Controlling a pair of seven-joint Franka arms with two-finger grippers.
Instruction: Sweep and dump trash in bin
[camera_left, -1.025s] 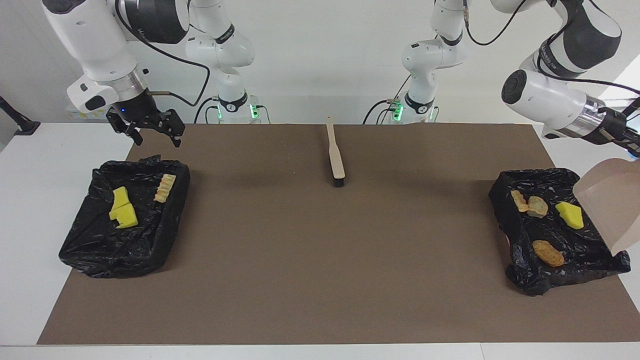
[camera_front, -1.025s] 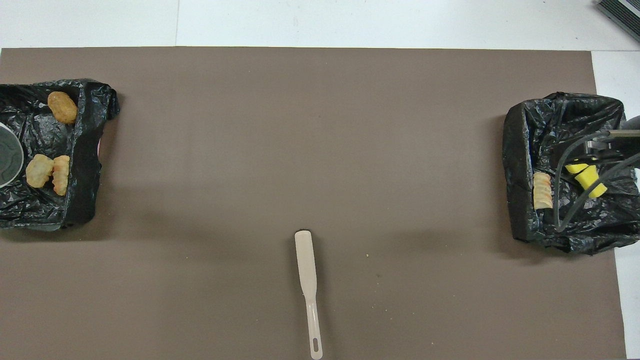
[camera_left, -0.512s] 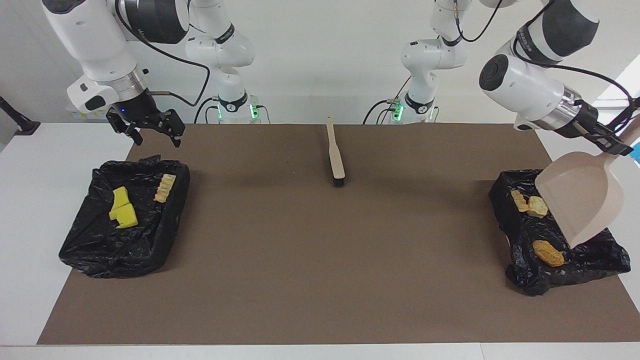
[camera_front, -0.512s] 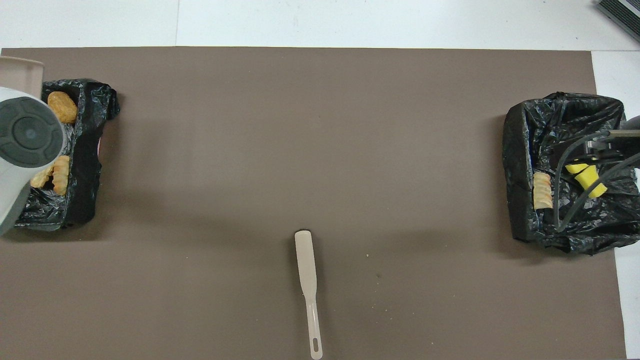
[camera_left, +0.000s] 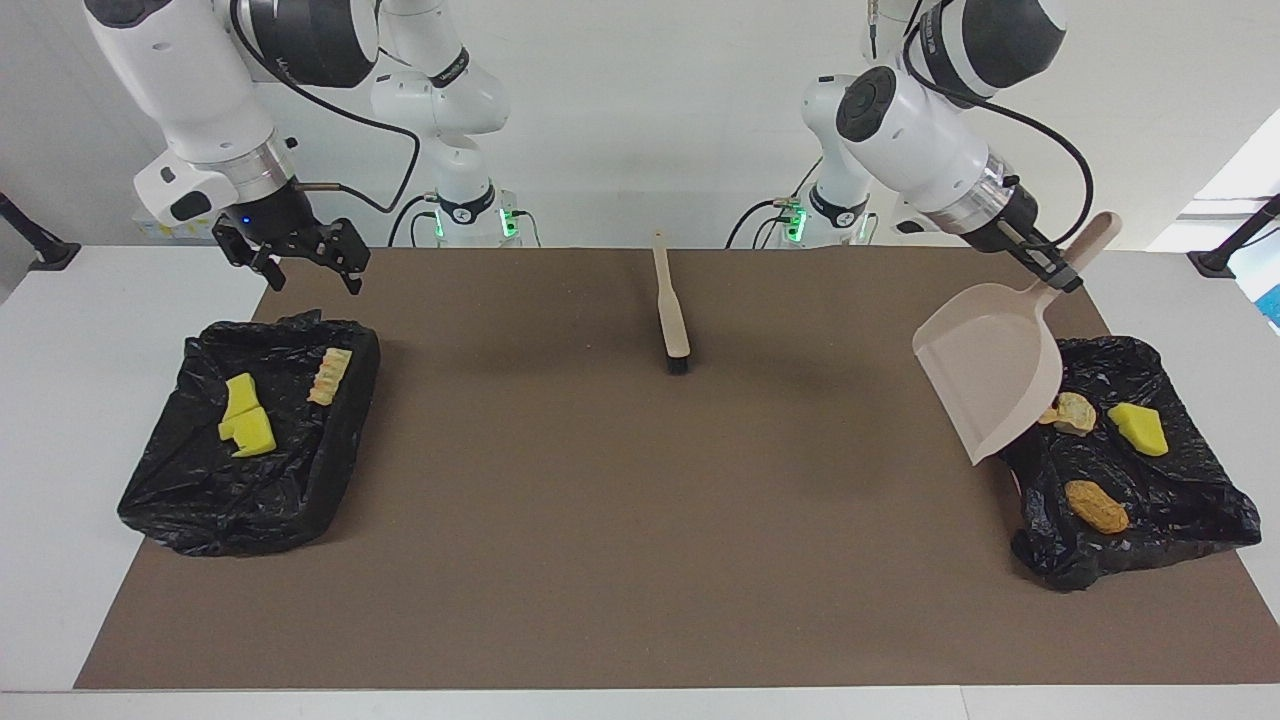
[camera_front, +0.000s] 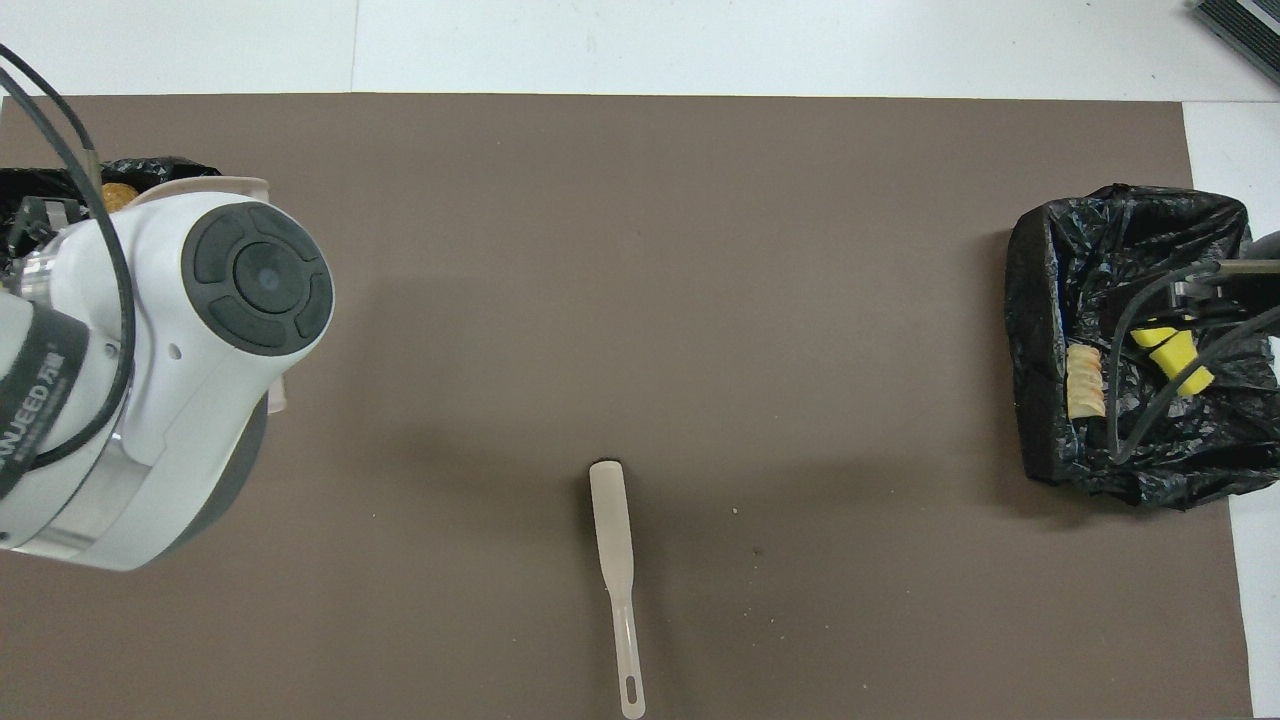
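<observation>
Left gripper (camera_left: 1058, 272) is up in the air at the left arm's end of the table, jaws clamped tight on the handle of the beige plastic dustpan (camera_left: 992, 380). The pan hangs tilted, mouth down, its lower lip over the brown mat beside the black bag-lined bin (camera_left: 1190, 500) at that end; from the facing view I cannot tell whether the lip touches the bag. In the overhead view the left arm's big white joint covers nearly all of that bin.

Inside this bin: a yellow sponge chunk (camera_left: 1138, 428), a pale golden pastry (camera_left: 1076, 412) just beside the pan in the facing view, and a darker golden-brown bread-roll piece (camera_left: 1096, 505) farther from the robots.

Over at the right arm's end, the right gripper (camera_left: 310, 262) hangs with its jaws spread wide, holding nothing, over the second black bag-lined bin (camera_left: 200, 500). That one holds a yellow sponge piece (camera_left: 247, 425) and a ridged croissant-like pastry (camera_left: 329, 375).

Between the two bins, the beige long-handled brush with black bristles (camera_left: 670, 315) lies flat on the brown mat (camera_left: 640, 560), near the robots' edge, handle toward the robots.
</observation>
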